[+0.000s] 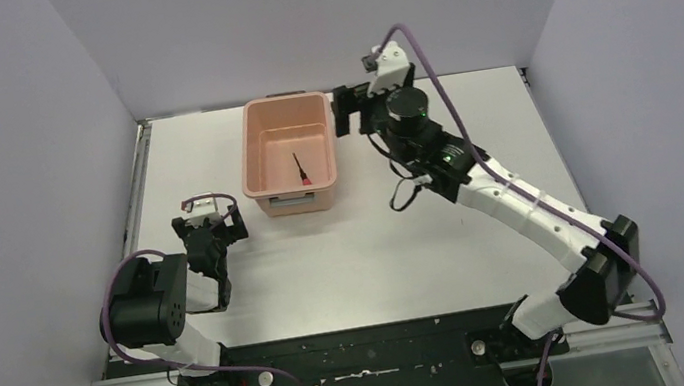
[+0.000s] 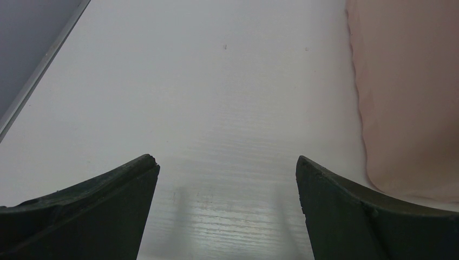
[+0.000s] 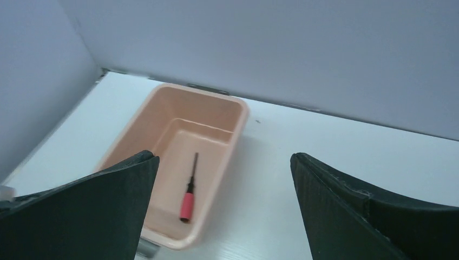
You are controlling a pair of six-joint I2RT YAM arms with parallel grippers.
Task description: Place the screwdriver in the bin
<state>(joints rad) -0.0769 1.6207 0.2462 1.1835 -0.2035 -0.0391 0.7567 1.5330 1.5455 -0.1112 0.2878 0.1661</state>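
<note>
The screwdriver (image 1: 302, 170), with a red handle and a thin black shaft, lies flat on the floor of the salmon-pink bin (image 1: 250, 155) at the back middle of the table. In the right wrist view the screwdriver (image 3: 188, 197) rests loose inside the bin (image 3: 238, 124), handle toward the camera. My right gripper (image 1: 347, 111) hovers just right of the bin's far end, open, with nothing between its fingers (image 3: 224, 157). My left gripper (image 1: 211, 226) sits low beside the bin's near left corner, open and empty (image 2: 227, 162), with the bin's wall (image 2: 411, 97) to its right.
White table (image 1: 376, 249) enclosed by grey walls on the left, back and right. A metal rail (image 1: 139, 181) runs along the table's left edge. The right arm's purple cable (image 1: 470, 124) loops over its forearm.
</note>
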